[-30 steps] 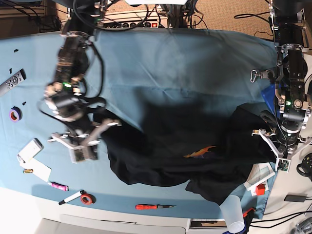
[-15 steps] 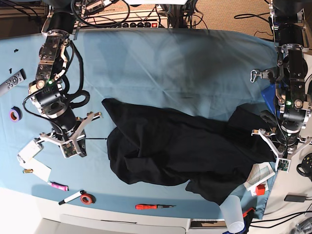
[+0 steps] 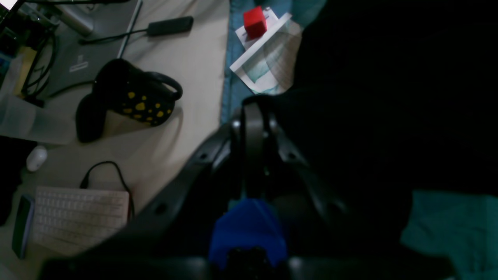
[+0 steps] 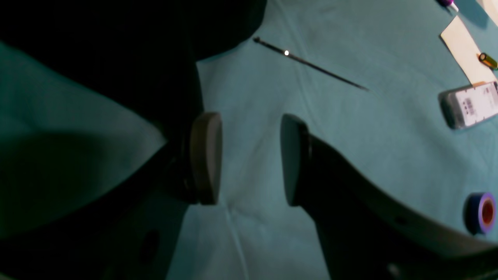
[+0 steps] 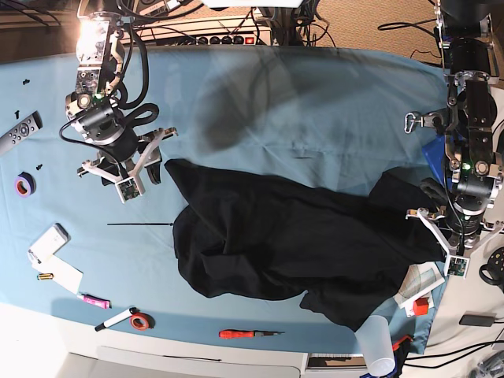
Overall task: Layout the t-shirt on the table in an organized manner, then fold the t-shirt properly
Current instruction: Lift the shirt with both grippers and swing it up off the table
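One t-shirt (image 5: 307,236) and two hands were seen. The shirt lay crumpled across the counter (image 5: 315,102), its long axis left to right, reaching the right edge; the far half lay bare. The left hand (image 5: 457,236) was closed on its right end; the right hand (image 5: 134,169) was parted, holding nothing, beside its left corner.

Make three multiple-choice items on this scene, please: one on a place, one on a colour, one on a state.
1. Where does the screwdriver lie?
A. near table edge, below the t-shirt
B. on the t-shirt
C. beside the remote

2. What colour is the cube?
A. green
B. red
C. yellow

3. How is the right end effector?
A. shut on the t-shirt
B. open and empty
C. shut on the marker

Key: 1 A, bare cloth separates it from the shirt; 2 B, the left wrist view shows red; 3 B, blue cloth shows between its pads.
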Motion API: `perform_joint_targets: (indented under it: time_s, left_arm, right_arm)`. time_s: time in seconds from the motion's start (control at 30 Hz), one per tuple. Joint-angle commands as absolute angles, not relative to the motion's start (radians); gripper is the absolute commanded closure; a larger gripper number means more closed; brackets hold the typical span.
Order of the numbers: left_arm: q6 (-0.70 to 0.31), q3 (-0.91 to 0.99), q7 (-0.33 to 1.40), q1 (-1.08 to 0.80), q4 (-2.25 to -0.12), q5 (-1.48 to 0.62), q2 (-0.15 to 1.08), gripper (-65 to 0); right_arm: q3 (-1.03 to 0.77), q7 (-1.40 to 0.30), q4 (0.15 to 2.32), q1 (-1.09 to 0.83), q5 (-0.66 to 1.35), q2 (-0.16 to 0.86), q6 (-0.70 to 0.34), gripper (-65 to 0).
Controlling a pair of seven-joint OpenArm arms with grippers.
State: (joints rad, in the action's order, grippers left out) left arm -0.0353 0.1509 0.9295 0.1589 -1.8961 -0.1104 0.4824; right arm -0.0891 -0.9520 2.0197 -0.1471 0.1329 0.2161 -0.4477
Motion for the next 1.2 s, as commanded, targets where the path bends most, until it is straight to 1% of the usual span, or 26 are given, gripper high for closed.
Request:
perform_joint_targets:
  time_s: [0.0, 0.07, 0.27, 0.37, 0.47, 0.57, 0.73, 0.83, 0.97, 1.0, 1.03, 1.1, 1.13, 1.17]
  left_arm:
    - [-0.028, 0.156, 0.905, 0.18, -1.909, -0.105, 0.495, 0.0]
    - [-0.028, 0.156, 0.905, 0.18, -1.909, -0.109, 0.492, 0.0]
    - [-0.028, 0.156, 0.904, 0.18, -1.909, -0.11, 0.462, 0.0]
    - [-0.028, 0.155, 0.904, 0.18, -1.909, -0.11, 0.445, 0.0]
    - [-0.028, 0.155, 0.898, 0.18, -1.909, -0.109, 0.434, 0.0]
    - [-0.028, 0.155, 0.897, 0.18, -1.909, -0.11, 0.429, 0.0]
    - [-0.028, 0.155, 0.897, 0.18, -1.909, -0.11, 0.429, 0.0]
    - [-0.028, 0.155, 0.897, 0.18, -1.909, -0.11, 0.429, 0.0]
    - [-0.028, 0.155, 0.897, 0.18, -1.909, -0.109, 0.429, 0.0]
    - [-0.028, 0.155, 0.897, 0.18, -1.909, -0.109, 0.429, 0.0]
    - [-0.028, 0.155, 0.897, 0.18, -1.909, -0.109, 0.429, 0.0]
    - [-0.028, 0.155, 0.897, 0.18, -1.909, -0.109, 0.429, 0.0]
    - [-0.028, 0.155, 0.897, 0.18, -1.909, -0.109, 0.429, 0.0]
    - [-0.028, 0.155, 0.897, 0.18, -1.909, -0.109, 0.429, 0.0]
  right_arm:
    - [-0.093, -0.908, 2.011, -0.135, 0.138, 0.225, -0.443, -24.9]
    - [-0.093, -0.865, 1.947, -0.126, 0.138, 0.224, -0.443, -24.9]
    - [-0.093, -0.83, 1.731, -0.033, 0.167, 0.224, -0.458, -24.9]
    - [-0.092, -0.831, 1.7, -0.003, 0.211, 0.224, -0.521, -24.9]
    - [-0.091, -0.884, 1.7, 0.0, 0.278, 0.221, -0.568, -24.9]
    - [-0.091, -0.922, 1.7, -0.001, 0.276, 0.204, -0.569, -24.9]
    - [-0.084, -0.905, 1.686, -0.006, 0.276, 0.176, -0.569, -24.9]
    - [-0.054, -0.891, 1.618, -0.005, 0.266, 0.168, -0.569, -24.9]
    - [-0.03, -0.853, 1.513, -0.005, 0.205, 0.168, -0.568, -24.6]
    - [-0.03, -0.857, 1.508, -0.006, 0.205, 0.169, -0.567, -23.0]
    - [-0.03, -0.87, 1.511, -0.005, 0.207, 0.169, -0.563, -18.7]
    - [-0.03, -0.902, 1.535, -0.003, 0.221, 0.169, -0.548, -5.3]
    - [-0.03, -0.916, 1.557, -0.002, 0.224, 0.169, -0.542, 0.0]
    - [-0.03, -0.922, 1.588, -0.002, 0.224, 0.169, -0.542, 0.0]
